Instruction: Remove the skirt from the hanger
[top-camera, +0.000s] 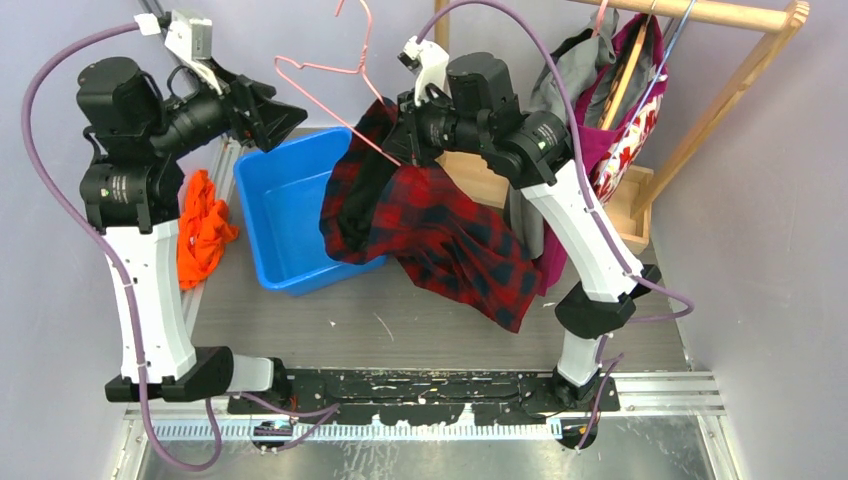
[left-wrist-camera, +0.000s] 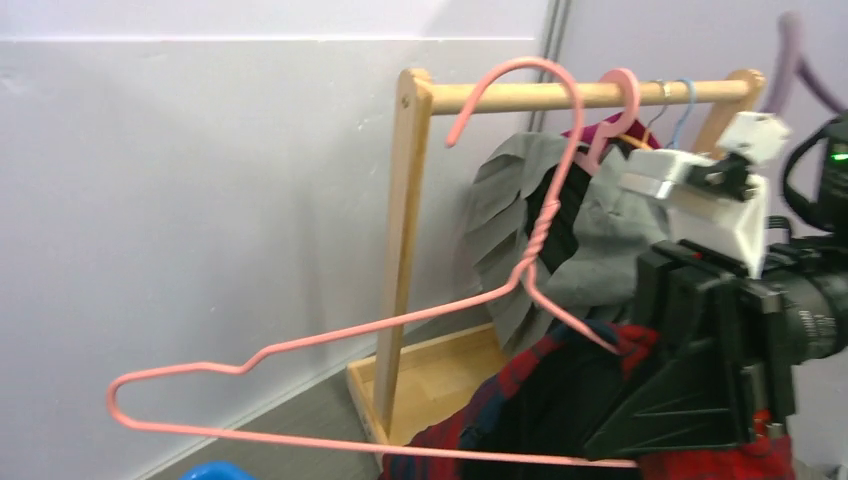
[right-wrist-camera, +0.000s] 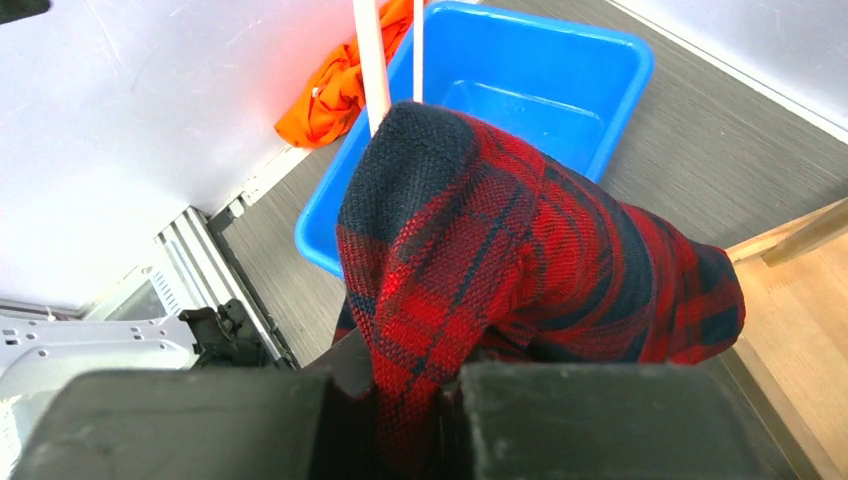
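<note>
The red and navy plaid skirt (top-camera: 440, 235) hangs over the right end of a pink wire hanger (top-camera: 330, 70), which stands upright in the air above the table. My right gripper (top-camera: 400, 130) is shut on a fold of the skirt (right-wrist-camera: 500, 230), with cloth pinched between its fingers (right-wrist-camera: 420, 420). In the right wrist view the hanger's wires (right-wrist-camera: 378, 60) run out of the skirt's top. My left gripper (top-camera: 285, 115) is just left of the hanger. The left wrist view shows the hanger (left-wrist-camera: 400, 320) with its right end hidden in the skirt, held through the cloth by my right gripper. The skirt (left-wrist-camera: 540, 400) shows there too.
A blue bin (top-camera: 290, 210) sits under the skirt's left side. An orange cloth (top-camera: 200, 225) lies left of it. A wooden clothes rack (top-camera: 700, 15) stands at the back right, holding grey and magenta garments (top-camera: 620, 100) on hangers, with its wooden base behind the right arm.
</note>
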